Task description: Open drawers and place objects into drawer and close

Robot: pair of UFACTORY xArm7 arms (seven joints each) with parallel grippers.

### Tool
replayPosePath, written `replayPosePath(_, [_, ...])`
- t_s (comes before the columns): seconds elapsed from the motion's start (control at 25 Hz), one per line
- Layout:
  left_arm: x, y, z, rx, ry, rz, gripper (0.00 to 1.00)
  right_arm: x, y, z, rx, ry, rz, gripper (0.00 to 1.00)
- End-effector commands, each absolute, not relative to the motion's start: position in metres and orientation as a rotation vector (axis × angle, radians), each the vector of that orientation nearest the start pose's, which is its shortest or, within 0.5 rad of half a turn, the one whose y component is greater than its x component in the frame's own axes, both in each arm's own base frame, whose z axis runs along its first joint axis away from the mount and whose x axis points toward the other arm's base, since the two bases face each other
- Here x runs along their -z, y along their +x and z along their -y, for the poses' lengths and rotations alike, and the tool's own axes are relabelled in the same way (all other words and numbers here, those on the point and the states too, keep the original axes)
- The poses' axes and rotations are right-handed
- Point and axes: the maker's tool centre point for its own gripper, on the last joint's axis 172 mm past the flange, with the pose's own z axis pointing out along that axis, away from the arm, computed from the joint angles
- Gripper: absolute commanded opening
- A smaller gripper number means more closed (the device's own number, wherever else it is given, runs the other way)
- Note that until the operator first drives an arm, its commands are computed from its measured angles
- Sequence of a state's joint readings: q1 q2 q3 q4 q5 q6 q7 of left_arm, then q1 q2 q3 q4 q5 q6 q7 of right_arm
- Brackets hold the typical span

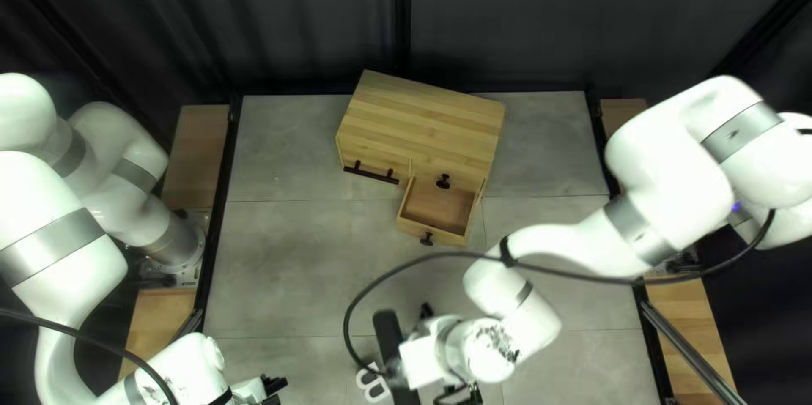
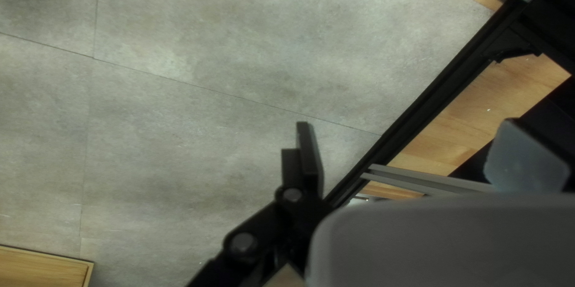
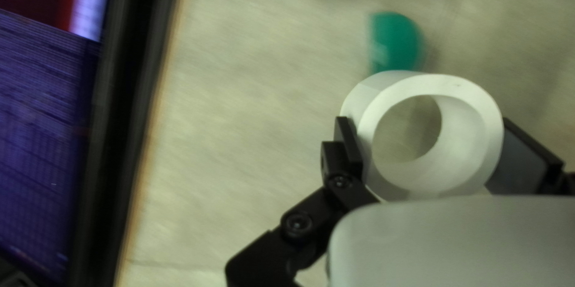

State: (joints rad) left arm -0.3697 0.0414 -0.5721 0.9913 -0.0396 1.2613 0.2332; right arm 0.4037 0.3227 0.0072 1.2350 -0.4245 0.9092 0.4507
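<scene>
Looks white, smooth and round, a short, thick-walled tube (image 3: 468, 143), hollow right through; sits pinched between both black fingers of the right gripper (image 1: 426, 312), at the near side of the grey table (image 1: 288, 261); has fingers spread at the left gripper (image 1: 276, 385).

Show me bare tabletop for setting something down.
In the top left view, tabletop shows bare left of the drawer cabinet and right of it toward the table's edge. Crowded: the near side, where my right arm reaches beside the white letter.
</scene>
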Motion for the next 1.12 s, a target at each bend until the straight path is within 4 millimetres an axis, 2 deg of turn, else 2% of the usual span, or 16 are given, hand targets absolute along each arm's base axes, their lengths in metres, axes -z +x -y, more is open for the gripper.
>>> replayPosePath(0.04, [-0.145,0.213,0.313,-0.471,-2.555,-1.674,1.00,-0.130,0.513,-0.122,0.194,-3.461,0.471,0.01])
replayPosePath(0.16, [-0.145,0.213,0.313,-0.471,-2.555,-1.674,1.00,-0.131,0.500,-0.110,0.137,-3.472,0.573,0.01])
replayPosePath(0.28, [-0.145,0.213,0.313,-0.471,-2.555,-1.674,1.00,-0.134,0.477,-0.091,0.049,-3.473,0.715,0.00])
replayPosePath(0.48, [-0.145,0.213,0.313,-0.471,-2.555,-1.674,1.00,-0.141,0.455,-0.061,-0.059,-3.465,0.904,0.00])
replayPosePath(0.72, [-0.145,0.213,0.313,-0.471,-2.555,-1.674,1.00,-0.147,0.446,-0.040,-0.141,-3.465,1.071,0.00])
replayPosePath(0.92, [-0.145,0.213,0.313,-0.471,-2.555,-1.674,1.00,-0.145,0.446,-0.028,-0.149,-3.445,1.203,0.00])
replayPosePath(1.12, [-0.145,0.213,0.313,-0.471,-2.555,-1.674,1.00,-0.143,0.450,-0.010,-0.146,-3.451,1.222,0.00])
